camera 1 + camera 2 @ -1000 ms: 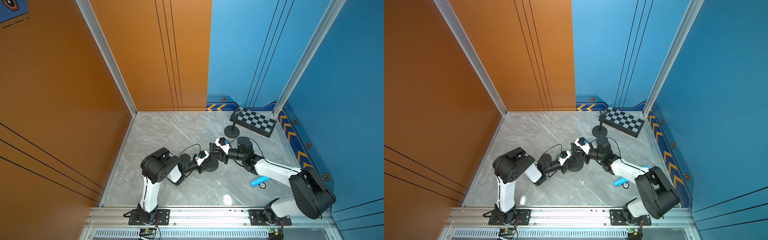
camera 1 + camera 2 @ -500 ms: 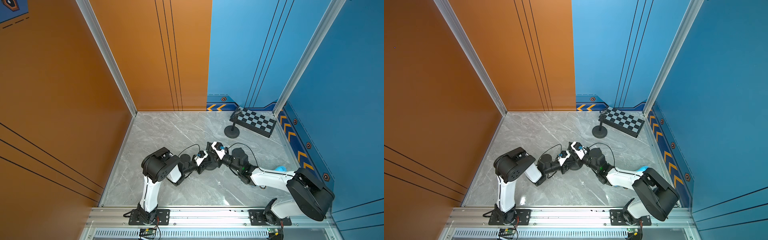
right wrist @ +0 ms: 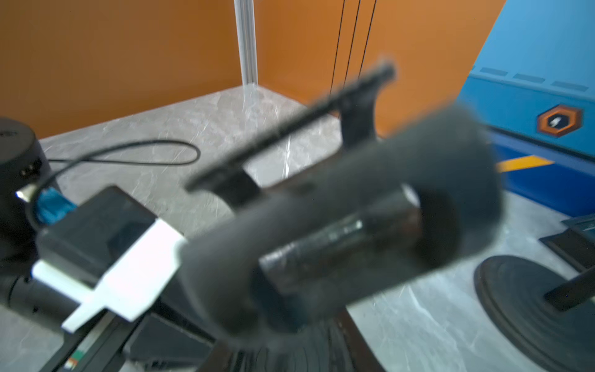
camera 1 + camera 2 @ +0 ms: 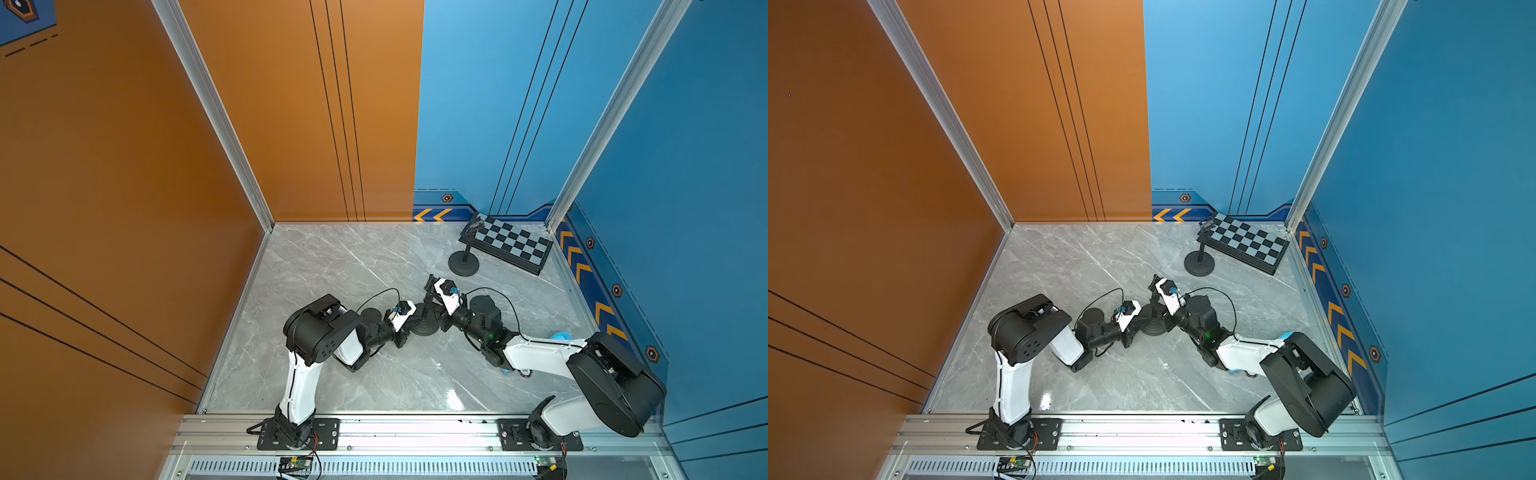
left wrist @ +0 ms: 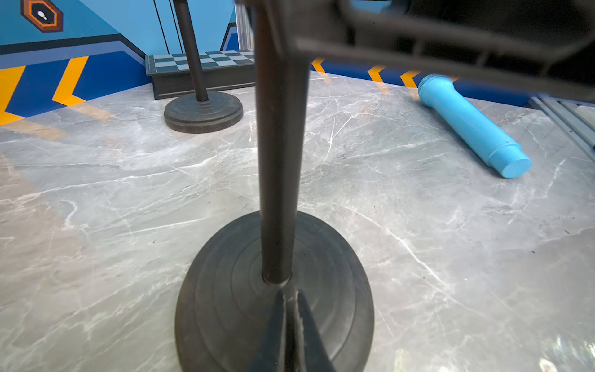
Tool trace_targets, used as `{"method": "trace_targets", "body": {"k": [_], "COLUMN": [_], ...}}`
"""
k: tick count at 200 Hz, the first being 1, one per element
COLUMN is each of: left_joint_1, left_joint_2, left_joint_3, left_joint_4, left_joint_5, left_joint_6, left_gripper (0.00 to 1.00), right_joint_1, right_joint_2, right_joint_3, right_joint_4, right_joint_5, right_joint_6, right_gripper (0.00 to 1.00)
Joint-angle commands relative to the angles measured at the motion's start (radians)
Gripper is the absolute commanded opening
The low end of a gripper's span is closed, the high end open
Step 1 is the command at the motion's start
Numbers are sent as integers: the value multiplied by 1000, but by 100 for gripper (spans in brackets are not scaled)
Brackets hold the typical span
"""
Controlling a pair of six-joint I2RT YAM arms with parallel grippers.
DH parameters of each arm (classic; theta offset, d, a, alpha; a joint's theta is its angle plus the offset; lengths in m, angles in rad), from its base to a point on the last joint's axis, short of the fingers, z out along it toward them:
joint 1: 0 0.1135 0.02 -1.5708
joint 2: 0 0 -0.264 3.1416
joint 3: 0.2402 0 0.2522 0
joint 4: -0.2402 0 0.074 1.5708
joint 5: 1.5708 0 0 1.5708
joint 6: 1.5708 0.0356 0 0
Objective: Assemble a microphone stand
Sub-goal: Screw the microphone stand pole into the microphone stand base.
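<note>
A black microphone stand stands mid-floor, its round base (image 4: 424,327) (image 5: 231,306) carrying an upright pole (image 5: 280,154). My left gripper (image 5: 291,298) (image 4: 412,321) is shut and empty, its tips resting on the base at the pole's foot. My right gripper (image 4: 432,300) (image 4: 1160,304) is at the pole's upper part, where a blurred dark tubular top piece (image 3: 354,209) fills the right wrist view; its jaws are too blurred to read. A blue microphone (image 5: 473,125) lies on the floor, mostly under the right forearm in both top views, an end (image 4: 561,336) peeking out.
A second black stand (image 4: 463,262) (image 5: 203,111) stands at the back right, beside a chessboard (image 4: 513,245) (image 5: 199,62) lying flat by the wall. Orange and blue walls enclose the marble floor (image 4: 332,270). The aluminium rail (image 4: 415,428) runs along the front.
The right forearm had shifted by half a second ago and is still about there, its wrist staying at the stand's top. It now covers most of the microphone. The left arm stays at the base.
</note>
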Motion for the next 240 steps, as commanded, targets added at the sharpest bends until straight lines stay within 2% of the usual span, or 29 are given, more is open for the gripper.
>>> {"method": "trace_targets", "body": {"k": [1,8,26,36,51,66,79,108,126,150,168,180,192,204,218,226,230,240], "left_joint_1": [4,5,4,4,4,3,2,1,6,12,11,14,39,103,186,230,251,288], "left_joint_2": [21,20,3,-15,-52,-91,-117,-128,-109,-121,-203,-270,-341,-432,-554,-619,-648,-707], "left_joint_3": [-2,-3,-12,-19,-33,-46,-51,-24,13,2,-54,-91,-126,-147,-136,-129,-131,-135], "left_joint_4": [11,11,12,11,11,11,11,11,5,8,8,7,-4,-81,-294,-404,-447,-528], "left_joint_5": [30,31,48,48,33,10,-20,-67,-135,-129,-252,-399,-511,-534,-535,-529,-528,-533], "left_joint_6": [5,7,17,20,26,32,36,29,-38,-41,-72,-141,-272,-438,-600,-662,-684,-718], "left_gripper": [9,9,12,20,25,48,63,80,82,80,79,83,85,85,85,85,90,94], "right_joint_1": [-62,-73,-85,-86,-83,-77,-73,-73,-72,-72,-70,-61,-52,-44,-26,-17,-12,-3], "right_joint_2": [-23,-16,10,29,45,47,44,33,22,-7,-30,-24,16,78,159,208,232,296], "right_joint_3": [84,109,150,165,168,154,141,106,85,73,129,207,307,421,554,631,668,761], "right_joint_4": [-235,-261,-281,-275,-250,-219,-211,-173,-158,-189,-338,-479,-617,-735,-849,-913,-939,-1010], "right_joint_5": [-265,-282,-284,-283,-290,-284,-268,-266,-268,-236,-217,-218,-196,-154,-47,0,11,32], "right_joint_6": [-62,-70,-78,-67,-46,-32,-30,-16,-9,-15,-69,-126,-143,-117,-46,-3,11,54], "right_gripper": [36,35,22,21,21,22,18,16,16,21,27,34,39,41,44,45,46,46]}}
